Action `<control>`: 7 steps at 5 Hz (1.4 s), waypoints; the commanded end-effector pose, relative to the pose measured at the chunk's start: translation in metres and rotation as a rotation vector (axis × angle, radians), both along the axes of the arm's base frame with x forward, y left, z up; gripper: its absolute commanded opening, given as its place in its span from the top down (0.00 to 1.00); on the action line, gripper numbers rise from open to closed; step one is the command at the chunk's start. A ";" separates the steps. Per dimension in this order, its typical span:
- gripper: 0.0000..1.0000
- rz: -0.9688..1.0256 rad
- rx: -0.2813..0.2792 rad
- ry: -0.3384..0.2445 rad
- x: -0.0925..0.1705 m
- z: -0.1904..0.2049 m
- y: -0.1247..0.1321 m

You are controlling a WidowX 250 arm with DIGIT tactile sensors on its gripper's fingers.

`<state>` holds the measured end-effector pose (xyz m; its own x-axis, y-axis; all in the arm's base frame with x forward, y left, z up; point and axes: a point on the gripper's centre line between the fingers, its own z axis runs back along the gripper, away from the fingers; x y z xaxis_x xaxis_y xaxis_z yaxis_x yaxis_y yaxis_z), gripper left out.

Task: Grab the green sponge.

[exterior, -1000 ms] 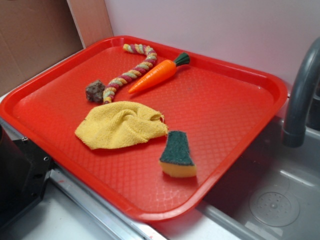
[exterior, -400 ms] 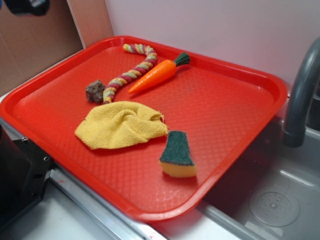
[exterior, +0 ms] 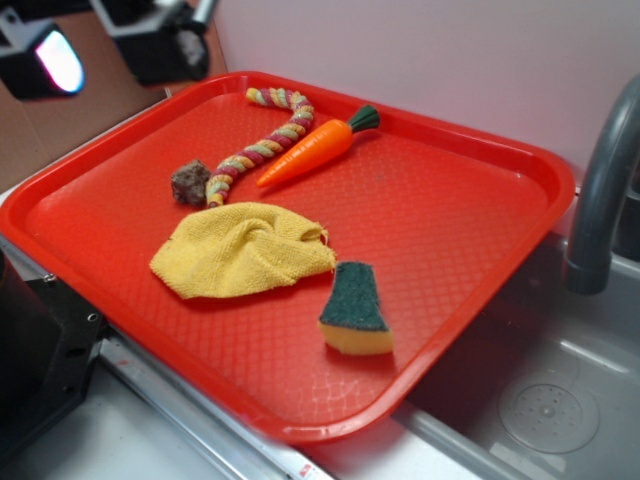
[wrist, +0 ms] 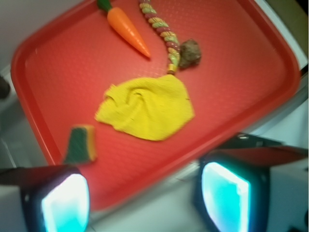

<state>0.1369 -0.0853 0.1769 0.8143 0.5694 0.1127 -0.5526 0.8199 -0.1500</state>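
Observation:
The green sponge [exterior: 355,309], a wedge with a dark green top over yellow foam, lies on the red tray [exterior: 470,220] near its front right edge. It also shows in the wrist view [wrist: 80,144] at lower left. My gripper [exterior: 105,45] hangs high at the upper left of the exterior view, far from the sponge. In the wrist view the gripper [wrist: 145,200] is open and empty, its glowing pads [wrist: 65,205] wide apart above the tray's near edge.
A yellow cloth [exterior: 243,250] lies left of the sponge. A toy carrot [exterior: 312,150], a braided rope [exterior: 262,145] and a dark brown lump [exterior: 189,183] lie at the tray's back. A grey faucet [exterior: 600,200] and sink [exterior: 545,400] stand at right.
My gripper has come into the exterior view at the upper left, moving in from the left. The sponge and the other things have not moved.

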 end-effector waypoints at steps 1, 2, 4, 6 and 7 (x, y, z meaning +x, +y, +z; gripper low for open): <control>0.00 0.076 -0.021 -0.017 0.040 -0.047 -0.046; 0.00 0.121 -0.028 -0.020 0.051 -0.079 -0.059; 0.00 0.090 0.025 0.038 0.069 -0.138 -0.075; 1.00 0.048 0.028 0.032 0.073 -0.168 -0.076; 1.00 0.065 0.014 0.025 0.075 -0.163 -0.068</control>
<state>0.2077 -0.1568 0.0172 0.7806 0.6174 0.0974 -0.6065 0.7859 -0.1208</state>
